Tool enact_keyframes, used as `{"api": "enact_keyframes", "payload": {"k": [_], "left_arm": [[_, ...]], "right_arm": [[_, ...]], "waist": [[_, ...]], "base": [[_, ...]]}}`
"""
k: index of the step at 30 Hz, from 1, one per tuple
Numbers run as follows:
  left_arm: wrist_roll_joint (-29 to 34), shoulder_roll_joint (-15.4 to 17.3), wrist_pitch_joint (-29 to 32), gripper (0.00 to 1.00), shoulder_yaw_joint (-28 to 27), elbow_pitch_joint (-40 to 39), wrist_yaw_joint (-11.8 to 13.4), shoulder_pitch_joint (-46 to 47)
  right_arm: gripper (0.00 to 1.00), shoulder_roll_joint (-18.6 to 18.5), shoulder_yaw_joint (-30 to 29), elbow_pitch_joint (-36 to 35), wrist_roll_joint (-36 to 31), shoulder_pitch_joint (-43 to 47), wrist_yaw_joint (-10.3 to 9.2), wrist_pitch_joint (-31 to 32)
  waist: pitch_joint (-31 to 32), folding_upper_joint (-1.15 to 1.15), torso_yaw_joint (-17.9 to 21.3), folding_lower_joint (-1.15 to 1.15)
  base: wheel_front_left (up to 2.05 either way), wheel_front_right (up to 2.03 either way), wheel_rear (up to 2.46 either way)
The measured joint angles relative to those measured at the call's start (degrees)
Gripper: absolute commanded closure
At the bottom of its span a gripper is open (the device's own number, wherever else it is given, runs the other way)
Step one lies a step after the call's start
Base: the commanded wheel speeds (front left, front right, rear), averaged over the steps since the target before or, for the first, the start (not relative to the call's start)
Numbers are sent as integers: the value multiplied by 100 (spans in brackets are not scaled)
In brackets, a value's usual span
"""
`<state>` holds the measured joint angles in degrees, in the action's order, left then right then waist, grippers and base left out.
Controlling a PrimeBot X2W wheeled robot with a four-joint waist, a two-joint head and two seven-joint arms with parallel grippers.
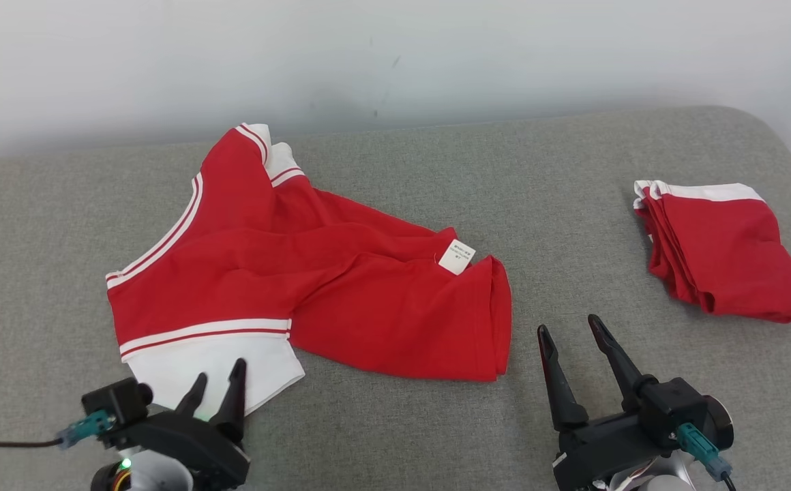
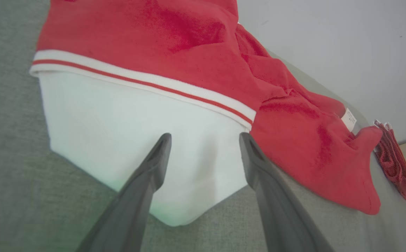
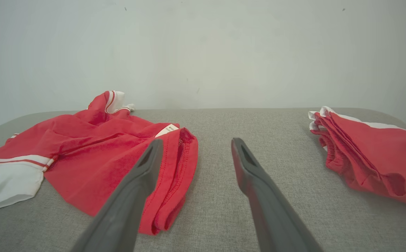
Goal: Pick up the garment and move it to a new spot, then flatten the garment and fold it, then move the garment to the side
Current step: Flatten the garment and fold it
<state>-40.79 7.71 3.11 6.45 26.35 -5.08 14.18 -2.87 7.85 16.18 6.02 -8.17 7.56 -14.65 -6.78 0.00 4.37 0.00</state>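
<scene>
Left pincer (image 1: 219, 369) and right pincer (image 1: 568, 324) both gaping, empty, by rumpled garment (image 1: 314, 293); flattening, folding, moving aside seemingly all left to do.

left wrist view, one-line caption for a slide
Open left gripper aimed at the white sleeve of a crumpled red shirt

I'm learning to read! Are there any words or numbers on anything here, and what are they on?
White label on the crumpled red garment: dark print, too small to read.
No other words, numbers or signs can be read.
</scene>
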Motion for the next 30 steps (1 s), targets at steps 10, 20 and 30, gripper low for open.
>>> {"api": "enact_keyframes", "payload": {"k": [10, 20, 30], "left_arm": [[678, 401, -85, 0, 131, 400, 1134, 176], [105, 324, 332, 0, 4, 405, 672, 265], [-236, 182, 538, 0, 305, 290, -53, 363]], "right_arm": [[0, -1, -32, -19, 12, 27, -1, -1], [0, 2, 26, -9, 31, -17, 0, -8], [0, 0, -27, 19, 35, -25, 0, -24]], "waist": [[-42, 0, 69, 1], [-144, 0, 107, 1], [-144, 0, 250, 0]], "base": [[0, 0, 0], [0, 0, 0], [0, 0, 0]]}}
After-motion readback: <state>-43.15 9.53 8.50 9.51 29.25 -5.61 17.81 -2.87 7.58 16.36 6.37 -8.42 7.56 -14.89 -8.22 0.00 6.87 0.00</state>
